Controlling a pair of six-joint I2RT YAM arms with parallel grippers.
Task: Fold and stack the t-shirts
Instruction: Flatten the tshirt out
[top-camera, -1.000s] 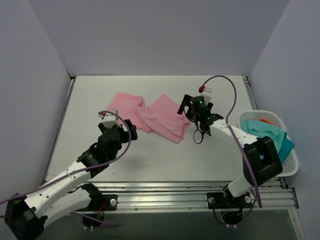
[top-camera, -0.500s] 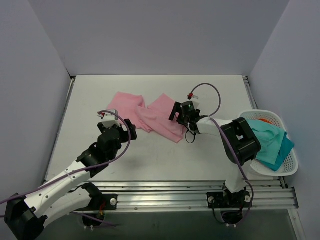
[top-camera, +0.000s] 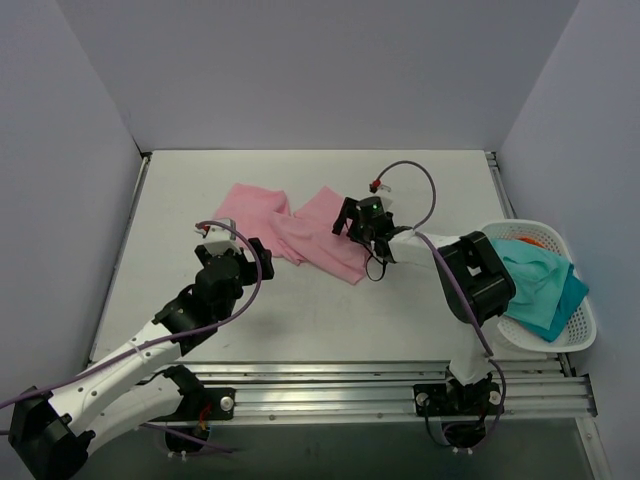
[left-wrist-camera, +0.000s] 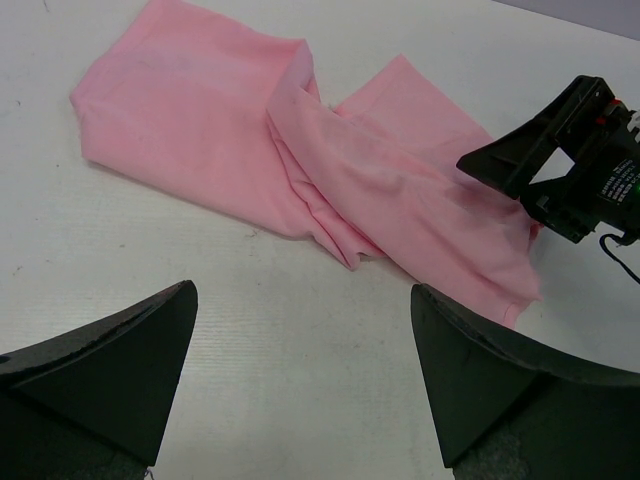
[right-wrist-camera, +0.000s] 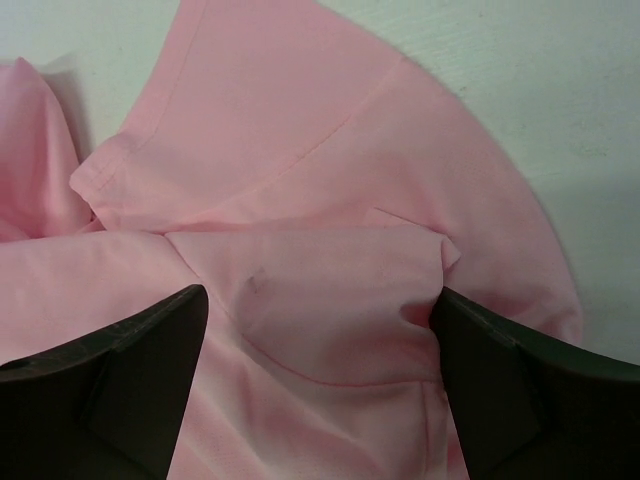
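A pink t-shirt (top-camera: 300, 235) is laid in the middle of the worktop (top-camera: 180, 200), a little toward the back. It is not flat. It is bunched and twisted in the middle, with one smoother part to the left and one to the right. A hem and a seam can be seen in the right wrist view. No neat fold has been made yet, so this shirt is judged to be near the start of its folding.

The right tool (top-camera: 355, 222) is set low over the right part of the shirt. Its two fingers are spread wide, with pink cloth between them, and nothing is pinched. It is likely placed there so that an edge can be grabbed and pulled out flat.

The left tool (left-wrist-camera: 300, 300) is held just in front of the shirt, over bare worktop and apart from the cloth. Its fingers are spread wide too, and nothing is held. It is likely kept there so that the left part can be taken.

At the right edge a white basket (top-camera: 590, 338) is seen, well apart from the pink shirt. A teal cloth (top-camera: 535, 280) is piled in it, with a bit of orange cloth (top-camera: 530, 241) behind. More shirts may be kept there, but that cannot be told for sure.

Care will be needed, because soft cloth can slip, or two layers can be grabbed at once.
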